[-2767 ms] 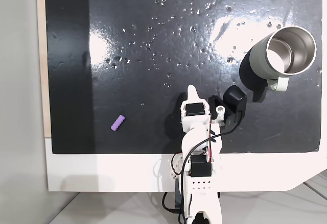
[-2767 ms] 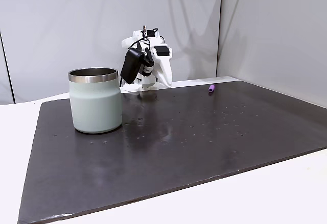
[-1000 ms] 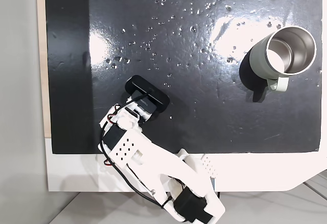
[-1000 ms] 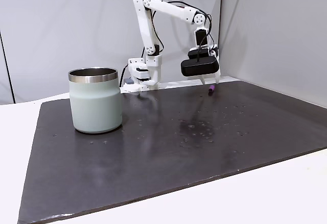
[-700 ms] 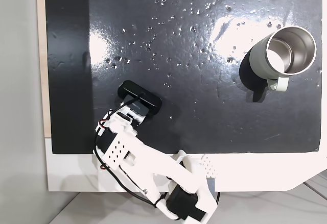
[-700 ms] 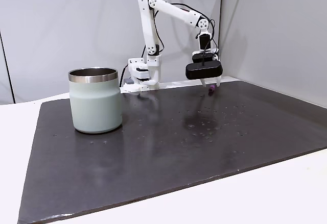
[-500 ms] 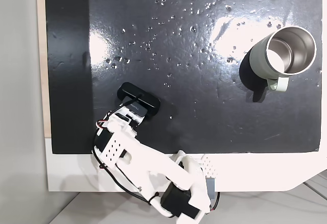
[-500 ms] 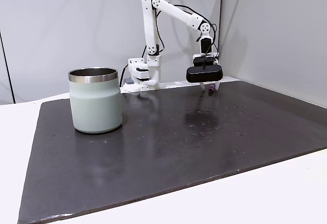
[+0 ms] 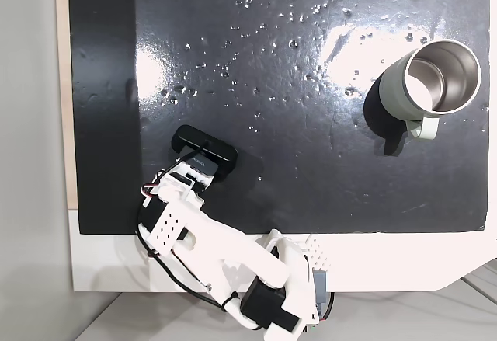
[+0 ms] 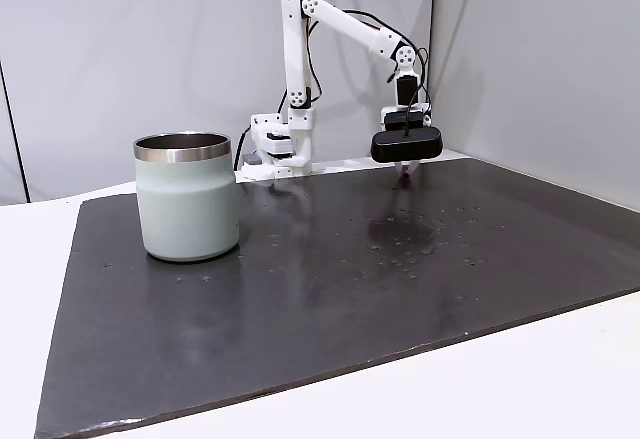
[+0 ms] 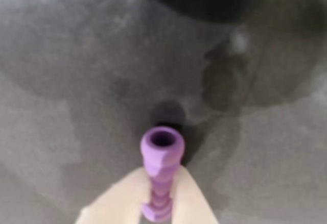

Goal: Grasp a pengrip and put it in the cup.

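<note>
Light-purple ribbing identifies the pengrip (image 11: 161, 175) in the wrist view, where we see it clamped between two pale fingers (image 11: 117, 198) of the gripper (image 11: 153, 203), hollow end facing the camera and throwing a small round shadow on the dark desk. Compared with a second ago, when the gripper was coming down over the pengrip lying flat, the fingers have now closed on it; we judge the grasp step complete and the carry still to do. In the side fixed view the gripper (image 10: 405, 166) sits low at the far edge of the desk (image 10: 330, 289), with a trace of purple under the black camera housing (image 10: 406, 143). The arm (image 10: 340, 19) is stretched out from its base (image 10: 277, 144), upper link upright, forearm sloping down, wrist pointing down. The pale grey-green cup (image 10: 187, 197) stands upright well apart from the gripper; from above, the cup (image 9: 429, 78) is at the opposite side of the desk.
</note>
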Tool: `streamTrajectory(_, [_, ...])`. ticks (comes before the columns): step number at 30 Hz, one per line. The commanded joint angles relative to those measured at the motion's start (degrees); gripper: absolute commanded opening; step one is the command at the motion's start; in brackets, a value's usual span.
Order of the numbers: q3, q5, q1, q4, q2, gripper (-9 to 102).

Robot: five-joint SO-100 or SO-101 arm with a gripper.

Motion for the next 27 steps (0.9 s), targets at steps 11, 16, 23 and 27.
streamTrajectory(11, [-6.4,-0.9,8.3,7.6,5.5,0])
streamTrajectory(16, [-6.9,-3.5,18.0,14.5,12.6,0])
streamTrajectory(23, [-7.2,-11.3,33.9,25.0,22.2,0])
streamTrajectory(27, [-7.2,-17.8,44.2,29.5,27.2,0])
